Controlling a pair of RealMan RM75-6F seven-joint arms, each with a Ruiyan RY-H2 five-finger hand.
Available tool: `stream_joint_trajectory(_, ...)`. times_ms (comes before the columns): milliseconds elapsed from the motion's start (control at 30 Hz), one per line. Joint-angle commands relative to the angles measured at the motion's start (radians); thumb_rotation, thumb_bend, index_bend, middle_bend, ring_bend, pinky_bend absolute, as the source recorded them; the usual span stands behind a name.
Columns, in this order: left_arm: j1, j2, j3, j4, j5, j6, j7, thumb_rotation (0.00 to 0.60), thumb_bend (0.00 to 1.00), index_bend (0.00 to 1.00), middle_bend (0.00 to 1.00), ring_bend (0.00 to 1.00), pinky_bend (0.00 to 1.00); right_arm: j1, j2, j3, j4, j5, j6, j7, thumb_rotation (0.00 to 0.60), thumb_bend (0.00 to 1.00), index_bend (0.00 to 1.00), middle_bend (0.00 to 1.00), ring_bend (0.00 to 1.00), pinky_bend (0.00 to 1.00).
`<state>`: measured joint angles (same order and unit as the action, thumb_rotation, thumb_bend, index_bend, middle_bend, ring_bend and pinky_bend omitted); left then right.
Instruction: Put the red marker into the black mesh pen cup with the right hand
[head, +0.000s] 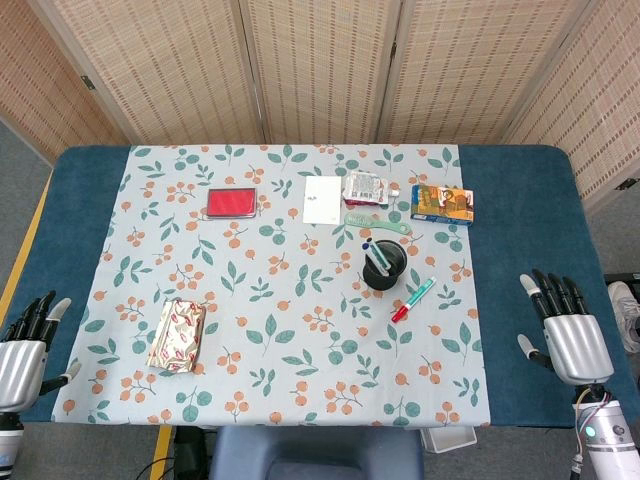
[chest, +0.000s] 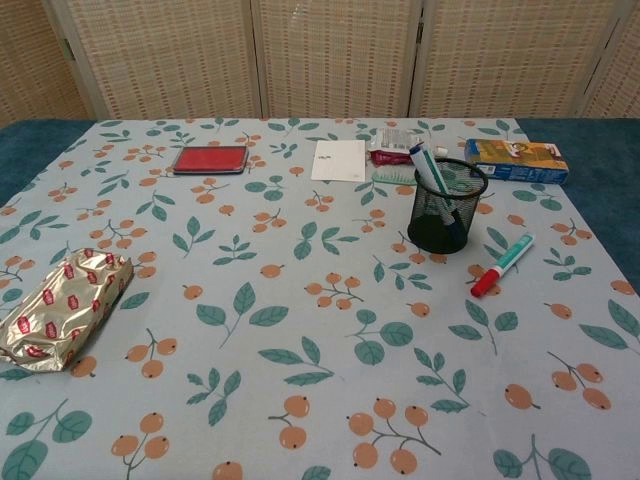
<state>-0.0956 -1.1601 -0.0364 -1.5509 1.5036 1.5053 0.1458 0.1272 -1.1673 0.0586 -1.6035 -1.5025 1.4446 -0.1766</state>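
The red marker (head: 412, 299) (chest: 501, 265), teal-bodied with a red cap, lies flat on the floral cloth just right of the black mesh pen cup (head: 384, 265) (chest: 446, 205). The cup stands upright and holds at least one marker. My right hand (head: 565, 330) hovers over the blue table edge at the far right, fingers spread and empty, well apart from the marker. At the far left edge my left hand (head: 28, 348) is likewise open and empty. Neither hand appears in the chest view.
A red flat case (head: 233, 203), a white card (head: 322, 200), a snack packet (head: 366, 187), a green comb (head: 380, 223) and a colourful box (head: 441, 204) lie at the back. A foil packet (head: 178, 335) sits front left. Woven screens stand behind the table (head: 520, 190).
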Motion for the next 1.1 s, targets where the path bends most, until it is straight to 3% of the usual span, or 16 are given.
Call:
stream_joint_trajectory(33,-0.002,-0.003,-0.001,0.001,-0.004,-0.007,0.005,0.600,0.21,0.02,0.00,0.00,0.25,-0.001,0.001,-0.002,0.000,0.000,-0.003,0.001,0.600,0.28,0.00,0.00,0.00,0.00)
stream_joint_trajectory(467,0.012,0.010,-0.005,-0.013,-0.008,0.016,0.004,0.600,0.21,0.02,0.00,0.00,0.25,0.093,0.003,-0.026,-0.014,-0.060,-0.151,0.000,0.600,0.27,0.00,0.00,0.00,0.00)
stream_joint_trajectory(600,0.015,0.016,-0.010,-0.014,-0.025,0.012,-0.004,0.600,0.21,0.02,0.00,0.00,0.25,0.153,0.025,-0.002,-0.037,-0.067,-0.209,-0.041,0.600,0.29,0.12,0.00,0.00,0.00)
stream_joint_trajectory(833,0.030,0.025,-0.011,-0.035,-0.032,0.028,0.006,0.600,0.21,0.02,0.00,0.00,0.25,0.237,0.030,0.033,-0.063,-0.010,-0.317,-0.235,0.600,0.30,0.32,0.00,0.00,0.00)
stream_joint_trajectory(1100,0.032,0.024,-0.011,-0.038,-0.026,0.032,0.002,0.600,0.21,0.02,0.00,0.00,0.25,0.294,-0.018,0.051,-0.055,0.062,-0.381,-0.359,0.600,0.31,0.36,0.14,0.00,0.00)
